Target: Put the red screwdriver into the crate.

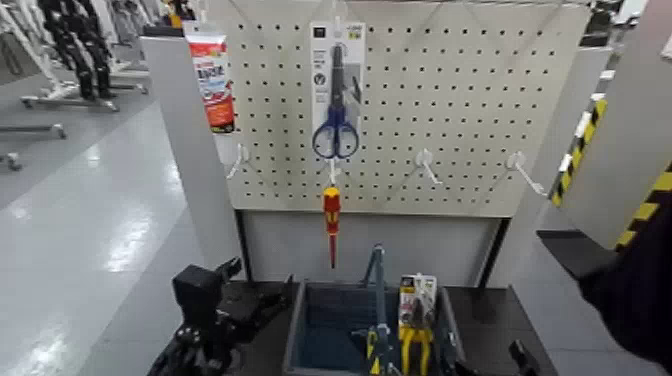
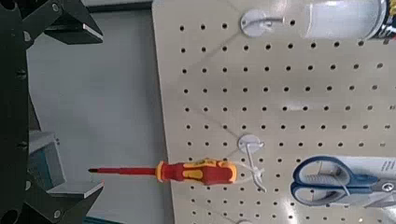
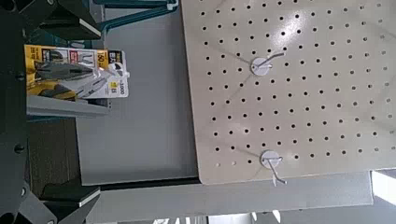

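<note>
While the red screwdriver [image 1: 332, 215] hangs from its pegboard hook, below the blue-handled scissors [image 1: 336, 130], the left gripper [image 1: 262, 285] is open, its fingers apart from the tool. The right gripper [image 3: 65, 110], also open, is beside the crate [image 1: 335, 325].

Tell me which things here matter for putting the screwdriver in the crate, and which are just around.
For the job:
- red screwdriver
- crate
- left gripper, open beside the crate

Just around:
- scissors
- tube
- pliers
- pegboard
</note>
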Action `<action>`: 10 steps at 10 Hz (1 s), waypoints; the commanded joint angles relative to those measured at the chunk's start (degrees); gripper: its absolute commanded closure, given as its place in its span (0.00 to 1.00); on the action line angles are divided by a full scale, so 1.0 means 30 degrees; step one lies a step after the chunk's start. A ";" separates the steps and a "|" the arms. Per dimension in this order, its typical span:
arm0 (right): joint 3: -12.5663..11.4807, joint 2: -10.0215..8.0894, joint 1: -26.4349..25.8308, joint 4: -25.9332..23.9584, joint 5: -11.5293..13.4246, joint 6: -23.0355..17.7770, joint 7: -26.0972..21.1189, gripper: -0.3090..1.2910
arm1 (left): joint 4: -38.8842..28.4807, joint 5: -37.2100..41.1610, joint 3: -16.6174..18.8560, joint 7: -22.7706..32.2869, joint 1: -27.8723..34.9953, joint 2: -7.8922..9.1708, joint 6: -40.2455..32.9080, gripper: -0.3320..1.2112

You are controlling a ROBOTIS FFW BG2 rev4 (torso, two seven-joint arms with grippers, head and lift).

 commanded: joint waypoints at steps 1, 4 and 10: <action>0.0027 -0.0001 -0.0018 0.0042 -0.0030 0.0022 0.0000 0.28 | 0.0591 0.0434 -0.0259 -0.1639 -0.1516 -0.0073 0.1003 0.34; 0.0027 -0.0001 -0.0047 0.0071 -0.0059 -0.0007 0.0000 0.28 | 0.0620 0.0785 -0.1021 -0.2811 -0.2952 0.0572 0.2878 0.34; 0.0144 -0.0089 -0.0223 0.0159 -0.0088 -0.0007 0.0000 0.28 | 0.2524 0.0990 -0.1783 -0.5623 -0.6174 0.0659 0.4225 0.34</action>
